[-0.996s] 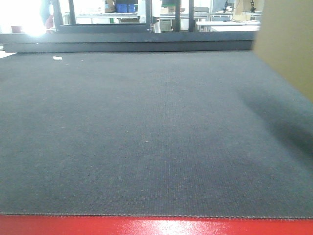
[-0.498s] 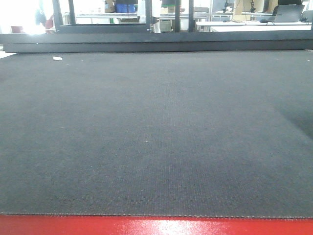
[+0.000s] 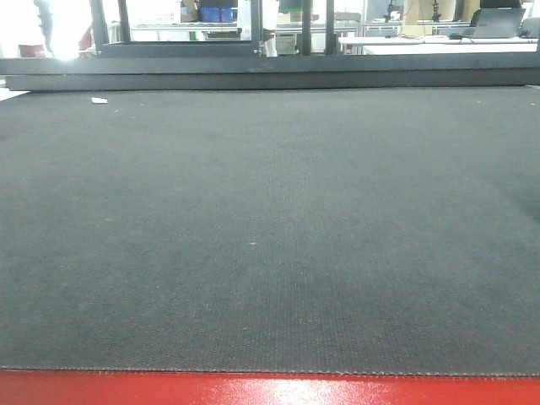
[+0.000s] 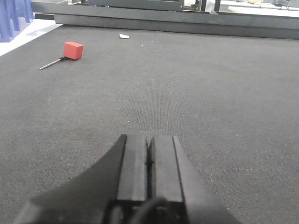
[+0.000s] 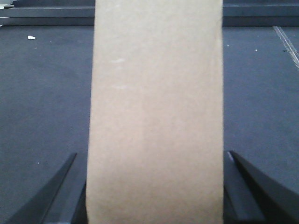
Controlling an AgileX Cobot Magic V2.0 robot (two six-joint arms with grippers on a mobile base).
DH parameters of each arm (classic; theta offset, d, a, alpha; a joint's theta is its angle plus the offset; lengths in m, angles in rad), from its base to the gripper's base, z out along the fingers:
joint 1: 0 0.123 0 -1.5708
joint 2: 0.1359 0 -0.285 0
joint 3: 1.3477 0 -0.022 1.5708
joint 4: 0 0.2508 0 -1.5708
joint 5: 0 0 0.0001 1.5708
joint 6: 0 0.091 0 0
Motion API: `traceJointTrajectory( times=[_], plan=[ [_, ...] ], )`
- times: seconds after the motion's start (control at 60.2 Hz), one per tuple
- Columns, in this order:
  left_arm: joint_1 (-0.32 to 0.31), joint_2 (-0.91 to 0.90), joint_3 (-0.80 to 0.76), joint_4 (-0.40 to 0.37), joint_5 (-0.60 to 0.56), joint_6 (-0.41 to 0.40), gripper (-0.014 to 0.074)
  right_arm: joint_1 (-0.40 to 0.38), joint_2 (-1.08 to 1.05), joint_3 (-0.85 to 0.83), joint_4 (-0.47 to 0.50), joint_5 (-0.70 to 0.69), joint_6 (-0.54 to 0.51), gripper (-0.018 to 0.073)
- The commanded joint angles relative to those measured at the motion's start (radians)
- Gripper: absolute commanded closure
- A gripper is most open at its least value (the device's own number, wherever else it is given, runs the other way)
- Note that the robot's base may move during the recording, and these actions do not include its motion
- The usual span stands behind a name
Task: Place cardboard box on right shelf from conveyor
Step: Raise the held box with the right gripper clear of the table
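Gone from the front view is the box, which a second ago filled the 2 o'clock corner; half a second ago it had already left, and nothing else on the conveyor (image 3: 270, 236) has shifted. That view shows only dark grey belt, its red edge (image 3: 270, 390) at 6 o'clock, a dark frame (image 3: 253, 72) across 12 o'clock and a white scrap (image 3: 99, 99) at 10 o'clock.

In the right wrist view the box (image 5: 156, 116) fills the middle from 6 to 12 o'clock, plain tan, long side running away from the camera. The right gripper (image 5: 152, 156) has one finger (image 5: 56, 196) at 8 o'clock and the other at 4 o'clock, each against a side of the box, so the jaws are clamped on it. Belt shows on both sides; whether the box rests on it or hangs above cannot be told.

The left gripper (image 4: 149, 140) sits low over the belt at 6 o'clock, its two fingers pressed together with nothing between them. Well ahead at 10 o'clock lies a small red block (image 4: 73, 50) with a thin rod (image 4: 51, 64) just beside it. A blue bin (image 4: 16, 18) stands in the 10 o'clock corner.
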Motion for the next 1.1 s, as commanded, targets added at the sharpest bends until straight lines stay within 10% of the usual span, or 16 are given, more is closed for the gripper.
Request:
traceJointTrajectory(
  times=[0.0,1.079],
  plan=[
    [0.002,-0.015,0.008,-0.006,-0.086,0.000,0.0713,-0.007,0.014,-0.025,-0.009,-0.089,-0.009,0.0344],
    [0.002,-0.015,0.008,-0.006,-0.086,0.000,0.0713,-0.007,0.014,-0.025,-0.009,-0.089,-0.009,0.0344]
  ],
)
